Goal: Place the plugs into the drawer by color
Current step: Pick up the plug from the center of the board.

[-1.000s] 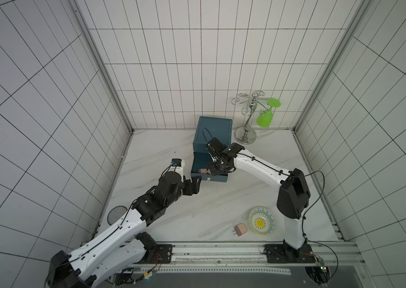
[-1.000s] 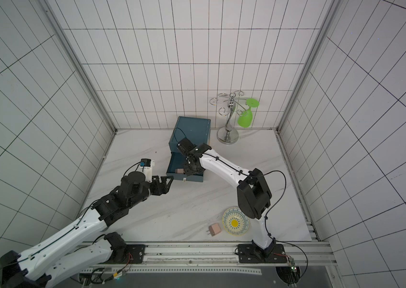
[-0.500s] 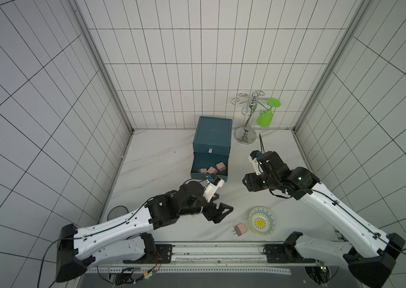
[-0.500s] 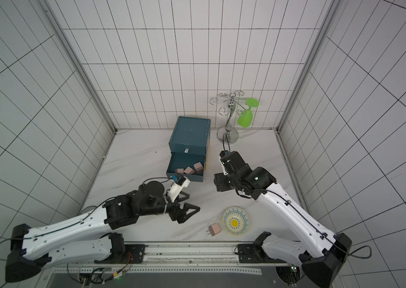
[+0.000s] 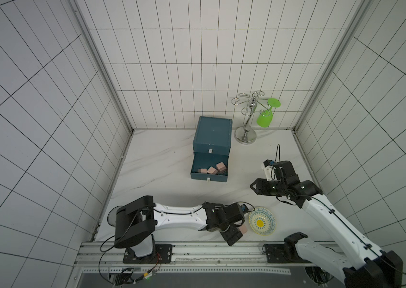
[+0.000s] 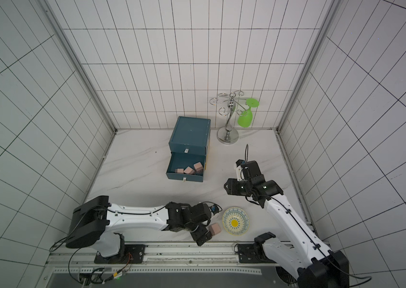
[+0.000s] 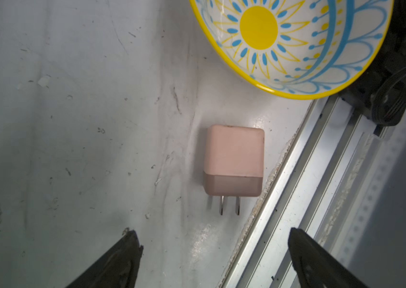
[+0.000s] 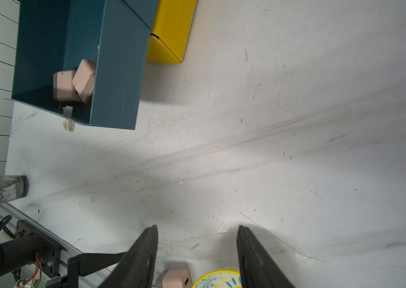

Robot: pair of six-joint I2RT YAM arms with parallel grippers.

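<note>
Three pink plugs (image 5: 212, 170) lie in the open bottom drawer (image 5: 209, 177) of the blue box (image 5: 212, 134) in both top views. One more pink plug (image 6: 215, 228) sits on the bench (image 6: 147, 174), just beside the flower dish (image 6: 236, 220) and near the front rail (image 6: 172, 249). The left jaws are right next to this plug, but the arm hides how wide they are. The right jaws hang in the air, well apart from the drawer and the dish. The top drawer (image 5: 210, 150) is shut. No teal plugs show anywhere, so I cannot tell if they are inside it.

From the left wrist, the left jaws are wide open. The pink plug (image 7: 234, 159) lies on its side in front of them, with its prongs pointing at them. It is not between them yet, and nothing touches it.

From the right wrist, the right jaws stand a little apart with nothing between them. Two pink plugs (image 8: 82, 79) peek over the drawer wall (image 8: 114, 87).

I think the pink job is almost done. Only the one plug on the bench needs to be picked up and dropped in with the others.
</note>
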